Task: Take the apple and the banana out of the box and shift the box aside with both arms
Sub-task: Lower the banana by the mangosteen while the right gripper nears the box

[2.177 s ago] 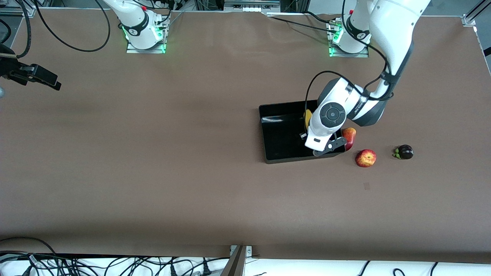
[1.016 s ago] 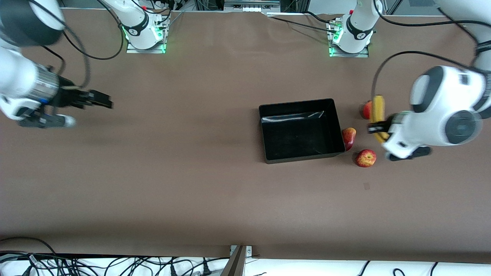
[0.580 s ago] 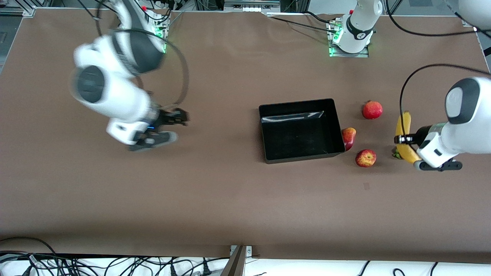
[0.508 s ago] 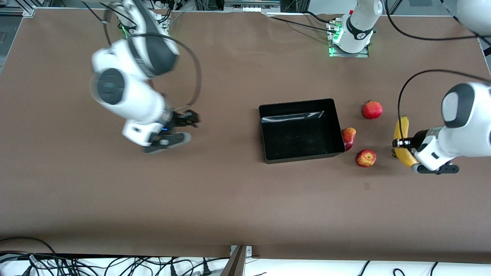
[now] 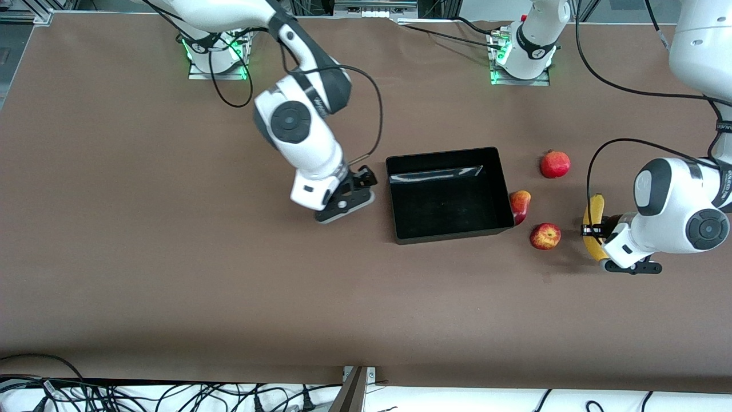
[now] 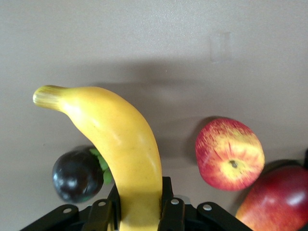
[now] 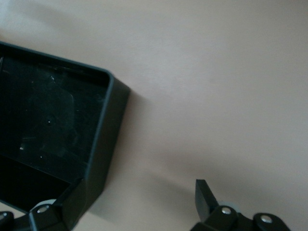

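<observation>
The black box (image 5: 391, 197) sits mid-table with nothing in it. My left gripper (image 5: 595, 230) is shut on the yellow banana (image 5: 592, 214) and holds it over the dark purple fruit (image 6: 77, 176), which is hidden in the front view. In the left wrist view the banana (image 6: 120, 139) sits between the fingers (image 6: 169, 199). A red-yellow apple (image 5: 545, 236) lies beside it and also shows in the left wrist view (image 6: 230, 154). My right gripper (image 5: 363, 181) is open and empty, high above the table beside the box wall toward the right arm's end; the wall shows in the right wrist view (image 7: 103, 144).
A red fruit (image 5: 519, 205) leans against the box wall toward the left arm's end. A round red fruit (image 5: 555, 164) lies farther from the front camera. Black cables hang from both arms. Bare brown table lies nearer to the front camera.
My left gripper lifted the banana out of the box and carried it toward the left arm's end, over the purple fruit. My right arm swung in to the box's side.
</observation>
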